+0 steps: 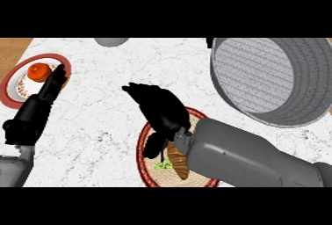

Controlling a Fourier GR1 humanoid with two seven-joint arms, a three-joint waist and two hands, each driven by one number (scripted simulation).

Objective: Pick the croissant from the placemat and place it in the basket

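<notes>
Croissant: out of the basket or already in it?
Out. The croissant lies on the red-rimmed placemat under the right hand; the grey basket at upper right holds nothing.

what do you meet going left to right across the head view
left hand over the plate with an orange fruit → right hand → croissant on the placemat → basket
</notes>
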